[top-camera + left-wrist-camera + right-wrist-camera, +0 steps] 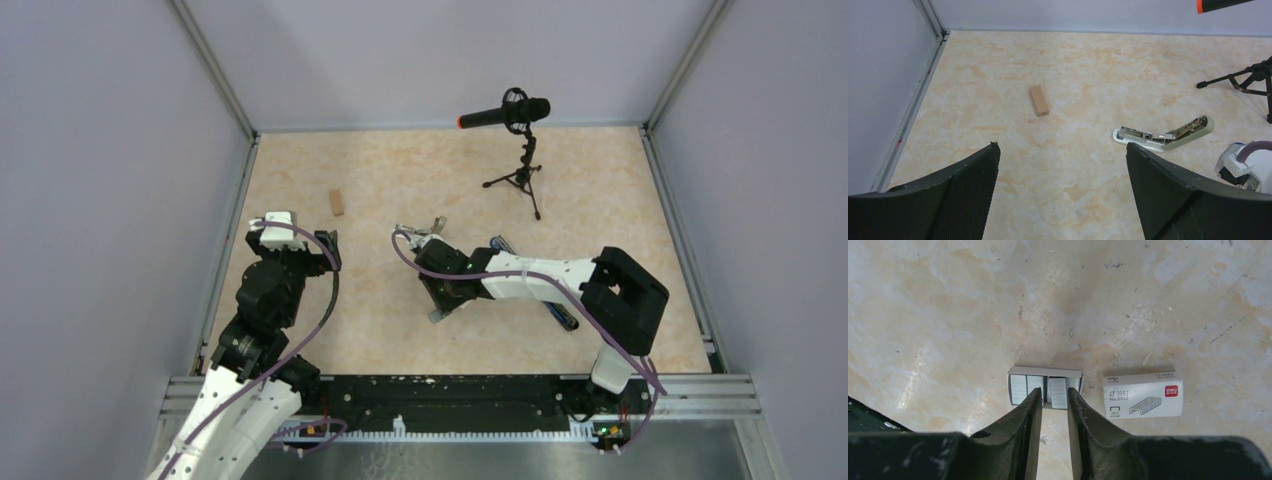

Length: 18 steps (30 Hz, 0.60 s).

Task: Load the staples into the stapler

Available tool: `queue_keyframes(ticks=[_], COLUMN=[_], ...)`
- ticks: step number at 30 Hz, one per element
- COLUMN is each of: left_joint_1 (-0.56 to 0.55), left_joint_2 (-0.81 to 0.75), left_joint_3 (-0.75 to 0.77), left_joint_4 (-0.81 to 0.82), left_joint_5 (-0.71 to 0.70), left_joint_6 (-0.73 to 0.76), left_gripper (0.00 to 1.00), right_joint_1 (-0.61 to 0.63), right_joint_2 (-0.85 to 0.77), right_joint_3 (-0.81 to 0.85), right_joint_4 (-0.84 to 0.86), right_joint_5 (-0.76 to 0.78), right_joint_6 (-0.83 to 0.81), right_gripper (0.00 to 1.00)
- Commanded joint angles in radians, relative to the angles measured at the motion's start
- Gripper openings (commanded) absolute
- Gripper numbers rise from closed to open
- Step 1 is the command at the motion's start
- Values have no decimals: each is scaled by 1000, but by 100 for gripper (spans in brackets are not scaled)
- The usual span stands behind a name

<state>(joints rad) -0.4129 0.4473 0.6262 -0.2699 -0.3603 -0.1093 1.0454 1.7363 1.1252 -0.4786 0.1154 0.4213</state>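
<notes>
Right gripper (1050, 396) narrow over staples (1019, 388), grip unclear; pinch one strip squarely. Left gripper (1063, 146) wide, idle.

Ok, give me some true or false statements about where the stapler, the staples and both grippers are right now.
1. The stapler lies hinged open on the table. True.
2. The left gripper holds the wooden block. False: its fingers are wide open and empty, and the block lies apart on the table.
3. The white staple box lies beside the grey staple strips. True.
4. The right gripper hangs over the stapler. False: its fingertips are at the staple strips, narrowly apart.
</notes>
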Motion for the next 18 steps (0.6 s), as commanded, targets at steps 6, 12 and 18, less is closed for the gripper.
queue_keyframes(ticks=[6, 12, 18], left_joint_1=[-1, -1, -1], left_joint_2=[-3, -3, -2], left_joint_3=[-5, -5, -5], left_joint_4=[51, 52, 52], left_joint_5=[0, 1, 1], left_joint_6=[-1, 0, 1], left_gripper=[99, 99, 99], right_joint_1=[15, 15, 15], right_joint_2=[0, 14, 19], right_joint_3=[-1, 11, 12], right_joint_4=[24, 9, 4], right_joint_5=[6, 13, 14], right_joint_6=[-7, -10, -9], right_gripper=[22, 21, 23])
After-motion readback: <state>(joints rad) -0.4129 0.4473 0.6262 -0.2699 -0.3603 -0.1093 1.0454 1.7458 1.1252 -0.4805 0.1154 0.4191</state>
